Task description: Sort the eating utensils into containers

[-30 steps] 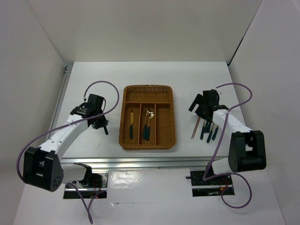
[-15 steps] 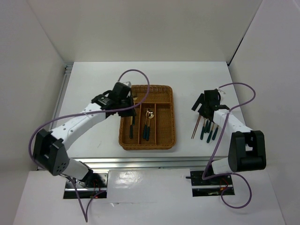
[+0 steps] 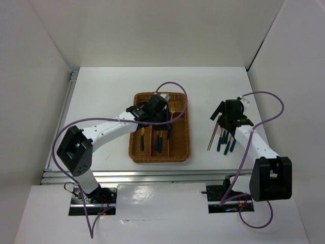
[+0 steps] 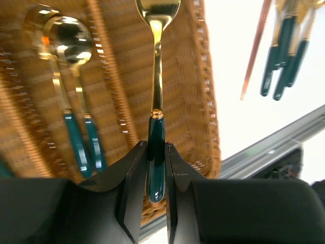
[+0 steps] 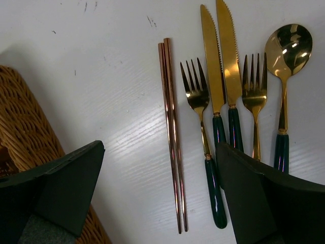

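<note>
- White walls close in a white counter [image 3: 101,86], and the wicker tray [image 3: 136,152] sits at mid-frame in the overhead view.
- Reaching in from the left of that frame, the left pincer [image 4: 155,148] hangs over the tray with its jaws clamped tight on the dark green handle of the held fork [image 4: 157,76].
- In the left wrist view, the held fork points its gold head toward the top of the frame. It is above the long section at the tray's right side; whether it touches the weave, I cannot tell.
- In the middle long section, two spoons [image 4: 71,46] lie side by side, bowls toward the top of the frame.
- In the overhead view, a knife [image 3: 142,137] lies in the long section at the tray's left side.
- Right of the tray, the right pincer [image 5: 160,152] hovers above loose cutlery with its jaws spread wide, gripping nothing.
- On the counter beneath it, from left to right in the right wrist view, lie the chopsticks [image 5: 171,132], a fork [image 5: 195,91], two knives [image 5: 209,61], a second fork [image 5: 252,91] and a loose spoon [image 5: 288,46].
- All of these lie roughly parallel, with the heads of the forks, knives and spoon toward the top of the frame. The chopsticks touch each other along their length.
</note>
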Action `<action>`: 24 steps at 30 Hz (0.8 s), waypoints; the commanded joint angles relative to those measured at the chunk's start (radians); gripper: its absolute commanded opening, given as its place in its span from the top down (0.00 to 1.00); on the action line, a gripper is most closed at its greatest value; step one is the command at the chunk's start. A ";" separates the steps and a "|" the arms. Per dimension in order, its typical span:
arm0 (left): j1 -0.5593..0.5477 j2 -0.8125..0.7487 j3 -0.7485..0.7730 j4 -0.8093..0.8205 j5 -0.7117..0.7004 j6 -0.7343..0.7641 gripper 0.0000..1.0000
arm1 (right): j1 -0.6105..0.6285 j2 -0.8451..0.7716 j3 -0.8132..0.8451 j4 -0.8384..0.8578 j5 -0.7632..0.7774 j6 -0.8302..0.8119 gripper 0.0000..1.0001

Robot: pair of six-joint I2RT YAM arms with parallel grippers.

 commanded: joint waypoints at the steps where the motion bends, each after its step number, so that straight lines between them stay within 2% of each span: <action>1: -0.031 0.003 0.013 0.100 0.016 -0.069 0.77 | -0.005 -0.028 -0.026 0.017 -0.011 0.012 0.00; 5: -0.066 0.003 -0.035 0.180 0.004 -0.158 0.77 | -0.005 -0.028 -0.037 0.017 -0.042 0.021 0.00; 8: -0.091 0.003 -0.047 0.177 -0.044 -0.182 0.77 | -0.005 -0.037 -0.037 0.017 -0.051 0.021 0.00; 16: -0.091 0.048 -0.067 0.212 -0.019 -0.181 0.77 | -0.005 -0.066 -0.056 0.007 -0.061 0.021 0.00; 24: -0.102 0.090 -0.098 0.223 -0.090 -0.201 0.77 | -0.005 -0.066 -0.056 0.007 -0.087 0.012 0.00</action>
